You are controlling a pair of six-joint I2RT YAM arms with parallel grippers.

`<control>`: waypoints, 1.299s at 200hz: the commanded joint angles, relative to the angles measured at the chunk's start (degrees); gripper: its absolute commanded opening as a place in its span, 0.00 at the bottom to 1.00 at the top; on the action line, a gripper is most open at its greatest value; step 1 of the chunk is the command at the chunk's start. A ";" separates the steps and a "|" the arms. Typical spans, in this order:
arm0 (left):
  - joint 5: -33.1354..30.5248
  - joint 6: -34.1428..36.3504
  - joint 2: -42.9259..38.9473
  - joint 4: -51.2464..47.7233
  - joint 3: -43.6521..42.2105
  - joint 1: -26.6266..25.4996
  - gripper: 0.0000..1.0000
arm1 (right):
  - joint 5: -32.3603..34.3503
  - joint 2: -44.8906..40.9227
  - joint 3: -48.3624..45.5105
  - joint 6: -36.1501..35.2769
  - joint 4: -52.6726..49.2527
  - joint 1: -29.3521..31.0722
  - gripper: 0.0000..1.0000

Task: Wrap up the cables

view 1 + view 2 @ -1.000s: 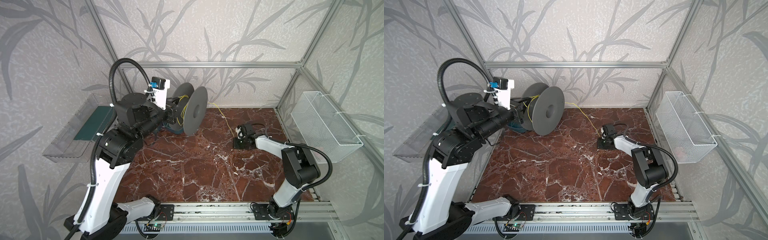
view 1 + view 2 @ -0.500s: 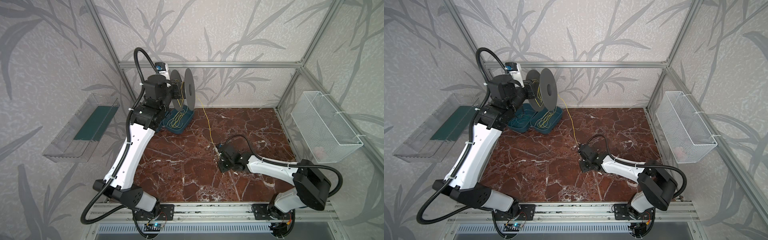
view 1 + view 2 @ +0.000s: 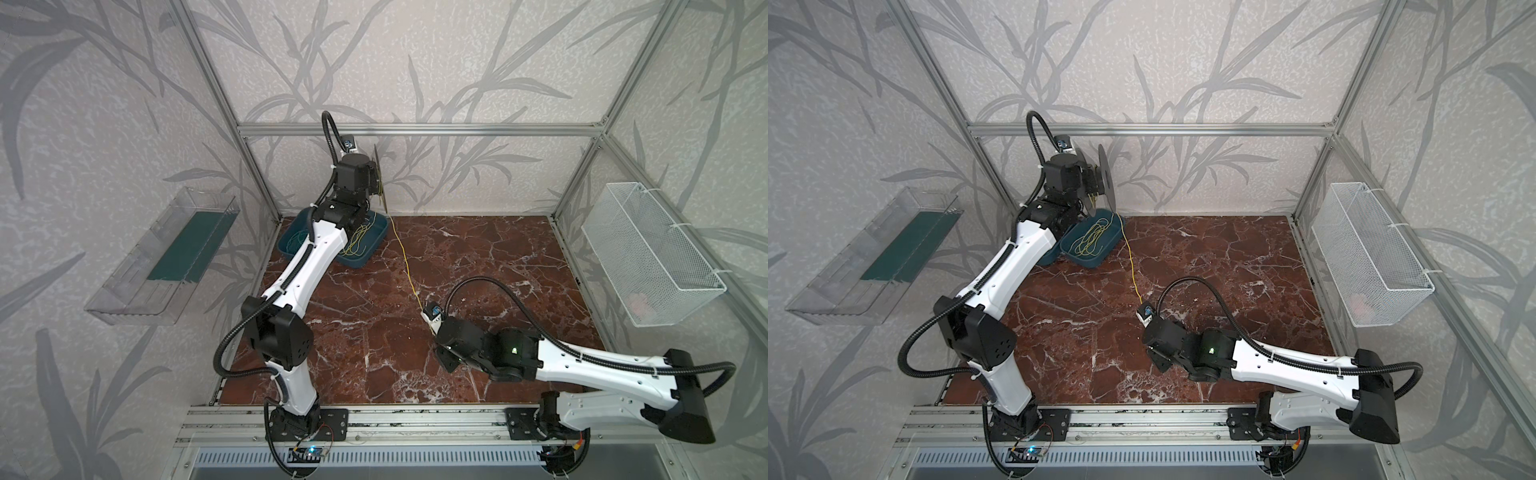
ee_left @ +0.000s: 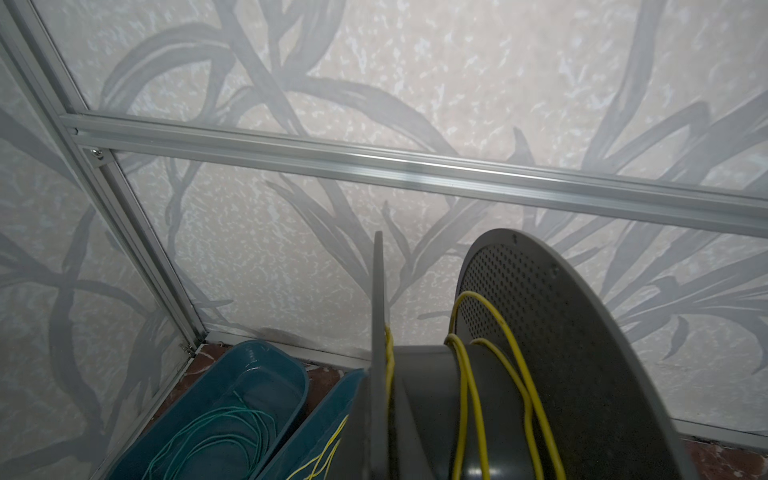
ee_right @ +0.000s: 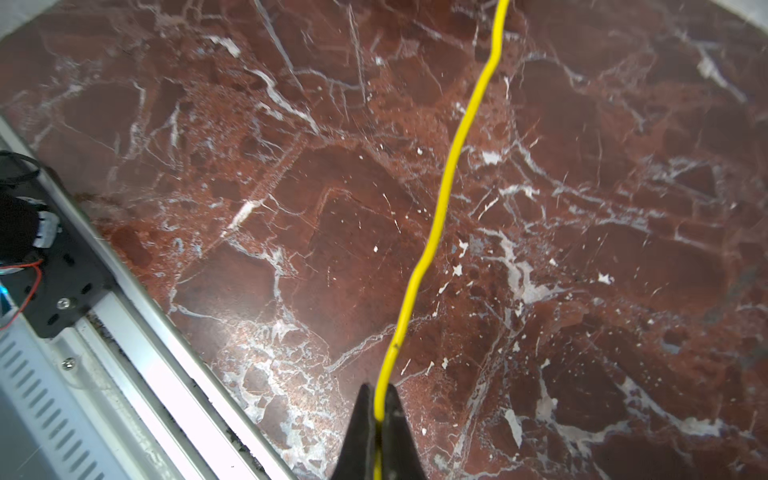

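Because the right gripper (image 5: 379,395) has its tips pressed together on the yellow cable (image 5: 446,178), above the table (image 3: 478,257) near its middle, the strand leaves the pinch in one wavy line; from there it climbs across the stone to the reel (image 4: 582,353), which the left gripper (image 3: 1090,182) holds up in the back left corner, closed, its fingers hidden behind the flange; only a few loose turns lie on the hub, and more yellow loops sit slack in the tray (image 3: 1100,261) beneath, beside a second tray (image 4: 291,370) of green wire; the cable looks very light, limp and kinked, probably slippery, so a fingertip pinch along its free length seems right, with gentle tension so that the turns bed down and do not spring off; the marble is smooth and glossy; a metal frame (image 3: 415,129), papered walls and a wire basket (image 3: 648,257) close the room in.
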 commanded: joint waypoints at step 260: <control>17.94 28.84 -23.43 11.94 -40.69 -21.55 0.00 | -12.53 3.66 40.27 -20.69 -1.16 -43.53 0.00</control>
